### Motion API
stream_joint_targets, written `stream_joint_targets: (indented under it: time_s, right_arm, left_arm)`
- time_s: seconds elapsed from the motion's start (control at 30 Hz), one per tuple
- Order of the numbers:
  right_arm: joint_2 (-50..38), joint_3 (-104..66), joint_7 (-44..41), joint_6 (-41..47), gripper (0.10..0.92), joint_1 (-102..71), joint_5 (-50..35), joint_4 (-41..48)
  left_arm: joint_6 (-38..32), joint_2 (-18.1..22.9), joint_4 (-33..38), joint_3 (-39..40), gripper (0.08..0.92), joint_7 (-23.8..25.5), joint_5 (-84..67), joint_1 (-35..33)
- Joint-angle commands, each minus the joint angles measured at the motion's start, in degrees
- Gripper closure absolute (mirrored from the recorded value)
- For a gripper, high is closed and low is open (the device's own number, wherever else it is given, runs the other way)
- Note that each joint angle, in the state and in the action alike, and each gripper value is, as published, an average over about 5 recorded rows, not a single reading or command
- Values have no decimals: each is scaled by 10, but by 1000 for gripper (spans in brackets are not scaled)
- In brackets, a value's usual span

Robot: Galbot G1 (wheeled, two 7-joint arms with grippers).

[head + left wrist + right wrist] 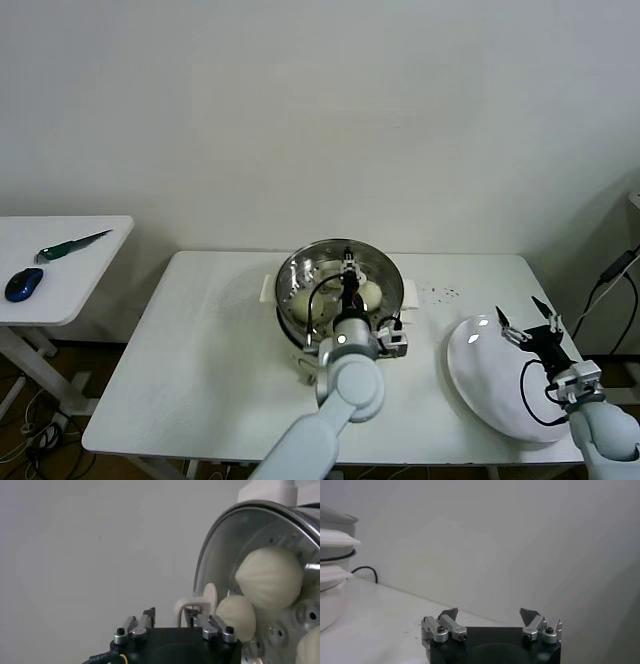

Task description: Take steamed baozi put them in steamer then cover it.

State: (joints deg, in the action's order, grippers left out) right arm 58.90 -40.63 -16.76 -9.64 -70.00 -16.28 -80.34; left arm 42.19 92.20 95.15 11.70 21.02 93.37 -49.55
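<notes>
Left end effector (348, 268) over steamer (384, 268), pinching glass lid (210, 598) handle for cover step; baozi (270, 578) inside. Right end effector (527, 327) spread, idle above plate (470, 372).

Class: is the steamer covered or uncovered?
Uncovered: the steamer has no lid; baozi lie exposed inside, left gripper above them.

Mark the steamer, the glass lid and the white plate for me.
steamer (300, 262): head view, far-left steel rim.
glass lid (220, 545): left wrist view, clear pane near its edge.
white plate (480, 385): head view, bare surface left of the right gripper (522, 322).
</notes>
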Motion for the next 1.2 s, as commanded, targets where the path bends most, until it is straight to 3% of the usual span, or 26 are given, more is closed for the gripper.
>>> stream_joint_targets:
  time_s: [0.03,0.37,0.6,0.7,0.8,1.0,1.1,1.2]
  right_arm:
    - [-1,0,-1,11,203,1,3,-2]
    - [-2,5,16,40,203,7,21,-15]
    - [-1,4,18,51,203,5,33,-28]
    - [1,4,19,55,203,2,16,-36]
    - [3,3,20,57,203,-4,10,-46]
    - [11,-1,18,53,203,-14,3,-63]
    - [15,-4,16,52,203,-21,3,-68]
    - [20,-4,15,50,203,-25,2,-73]
  left_arm:
    - [28,-61,105,6,471,27,-9,-30]
    - [28,-115,183,-29,204,24,-14,-106]
    - [20,-158,250,-82,177,-10,-61,-173]
    - [-1,-162,283,-125,177,-65,-115,-211]
    - [-40,-165,314,-177,177,-157,-200,-252]
    - [-187,-142,322,-321,177,-319,-456,-332]
    - [-256,-125,323,-378,177,-352,-618,-371]
    - [-343,-112,321,-439,177,-340,-780,-405]
